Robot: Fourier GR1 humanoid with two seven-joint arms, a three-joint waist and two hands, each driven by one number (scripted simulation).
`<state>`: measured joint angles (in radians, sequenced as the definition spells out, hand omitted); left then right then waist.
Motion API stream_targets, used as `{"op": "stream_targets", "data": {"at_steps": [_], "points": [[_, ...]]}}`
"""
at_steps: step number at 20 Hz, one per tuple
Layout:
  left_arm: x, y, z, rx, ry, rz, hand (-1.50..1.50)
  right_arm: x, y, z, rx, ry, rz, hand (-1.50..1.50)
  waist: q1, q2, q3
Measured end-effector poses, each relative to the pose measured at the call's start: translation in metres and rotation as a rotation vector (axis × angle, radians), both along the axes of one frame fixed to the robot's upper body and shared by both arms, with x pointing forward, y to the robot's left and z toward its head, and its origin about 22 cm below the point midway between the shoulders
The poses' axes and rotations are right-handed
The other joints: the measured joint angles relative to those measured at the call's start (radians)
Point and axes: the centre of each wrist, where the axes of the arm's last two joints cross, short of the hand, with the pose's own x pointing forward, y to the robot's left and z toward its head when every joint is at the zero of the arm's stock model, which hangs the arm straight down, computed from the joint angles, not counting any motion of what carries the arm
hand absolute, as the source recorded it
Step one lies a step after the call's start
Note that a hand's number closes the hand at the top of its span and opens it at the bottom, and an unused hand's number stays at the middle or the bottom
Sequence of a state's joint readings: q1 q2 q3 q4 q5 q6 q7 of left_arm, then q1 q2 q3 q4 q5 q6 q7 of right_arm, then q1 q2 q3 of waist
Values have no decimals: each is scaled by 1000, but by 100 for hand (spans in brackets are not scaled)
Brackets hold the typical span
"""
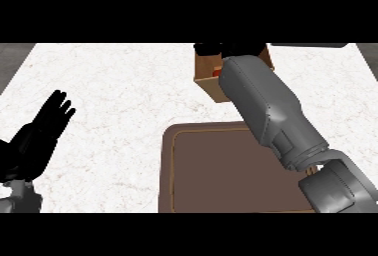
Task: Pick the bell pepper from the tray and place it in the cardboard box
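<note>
Head view: right hand (221,48) over cardboard box (209,80), fingers' state unclear; left hand (44,125) open.

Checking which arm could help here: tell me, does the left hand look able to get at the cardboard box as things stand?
Probably not easily. The left hand rests open at the view's left edge, while the cardboard box sits far across the counter, and the right forearm already stretches over the box.
</note>
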<state>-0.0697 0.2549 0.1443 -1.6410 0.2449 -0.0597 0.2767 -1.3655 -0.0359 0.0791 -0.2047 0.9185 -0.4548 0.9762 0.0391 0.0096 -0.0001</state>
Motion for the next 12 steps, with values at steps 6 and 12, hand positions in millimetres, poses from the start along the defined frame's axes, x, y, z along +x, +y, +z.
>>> {"op": "stream_targets", "data": {"at_steps": [6,12], "points": [[1,4,-3,-2,3,8,0,-2,-2,2,91,-263,-10,-150,-13,-3,0],[-8,12,-6,-5,15,25,0,-4,-8,7,214,-507,-77,-150,-31,-11,0]]}}
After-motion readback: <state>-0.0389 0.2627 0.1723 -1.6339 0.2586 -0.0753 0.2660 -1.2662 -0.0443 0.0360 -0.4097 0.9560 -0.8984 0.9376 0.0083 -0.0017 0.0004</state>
